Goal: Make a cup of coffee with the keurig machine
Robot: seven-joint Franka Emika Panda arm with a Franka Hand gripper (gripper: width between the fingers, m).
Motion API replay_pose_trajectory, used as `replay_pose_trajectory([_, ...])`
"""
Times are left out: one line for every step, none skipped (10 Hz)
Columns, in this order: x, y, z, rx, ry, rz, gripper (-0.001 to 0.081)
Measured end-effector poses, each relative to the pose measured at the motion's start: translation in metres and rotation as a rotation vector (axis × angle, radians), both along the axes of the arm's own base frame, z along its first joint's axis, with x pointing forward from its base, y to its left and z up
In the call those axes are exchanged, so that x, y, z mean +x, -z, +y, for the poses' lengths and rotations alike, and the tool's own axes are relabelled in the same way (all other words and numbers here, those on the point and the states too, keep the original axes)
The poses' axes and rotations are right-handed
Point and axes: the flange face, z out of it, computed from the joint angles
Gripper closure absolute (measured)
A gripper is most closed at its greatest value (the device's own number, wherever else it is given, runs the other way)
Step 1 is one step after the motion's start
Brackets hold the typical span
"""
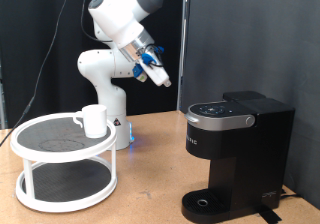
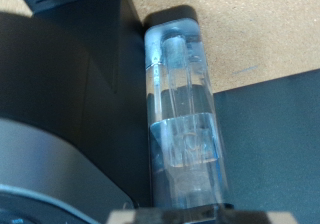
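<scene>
Exterior view, starting close to the camera: the keurig machine [image 1: 238, 156] stands at the view's right on the brown surface [image 1: 150, 189]. Its lid looks shut and nothing sits on its round base at the bottom. At the view's left is a white round rack [image 1: 65, 162] with two shelves, and the cup [image 1: 93, 120] stands on the top shelf near the edge, with its handle turned to the view's left. So the cup is well apart from the machine, and no cup is under the spout.

Farther back, the white robot arm [image 1: 118, 34] is raised high, and its tool [image 1: 160, 78] hangs in the air between the rack and the machine, above both and touching nothing. Nothing can be seen between the fingers from this side. I cannot tell if the fingers are apart or together.

The wrist view looks down on the black machine and its clear water tank [image 2: 185, 114] at the side, with the brown surface past it. The tool's fingertips show at the bottom edge there.

What could go wrong, I think: if the machine were started now, coffee would pour onto the base and spill, because no cup is there. The cup is near the shelf edge, so a clumsy push could tip it off. The arm could also bump the tank or the lid if it drops too fast
</scene>
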Motion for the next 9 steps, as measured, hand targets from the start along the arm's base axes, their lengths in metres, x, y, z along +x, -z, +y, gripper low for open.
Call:
replay_pose_trajectory([-0.010, 0.001, -0.008, 0.005, 0.039, 0.019, 0.0806])
replay_pose_trajectory([-0.020, 0.001, -0.016, -0.004, 0.076, 0.032, 0.0806])
replay_pose_trajectory([-0.030, 0.001, -0.023, -0.022, 0.101, 0.033, 0.0806])
replay_pose_trajectory([-0.040, 0.001, -0.031, -0.031, 0.115, 0.029, 0.0806])
replay_pose_trajectory([-0.049, 0.001, -0.036, -0.039, 0.119, 0.027, 0.0806])
replay_pose_trajectory([-0.056, 0.000, -0.038, -0.043, 0.120, 0.020, 0.0806])
replay_pose_trajectory([-0.055, 0.000, -0.038, -0.043, 0.120, 0.022, 0.0806])
replay_pose_trajectory([-0.057, 0.001, -0.038, -0.030, 0.113, 0.035, 0.0806])
replay_pose_trajectory([-0.063, -0.001, -0.040, -0.001, 0.108, 0.052, 0.0806])
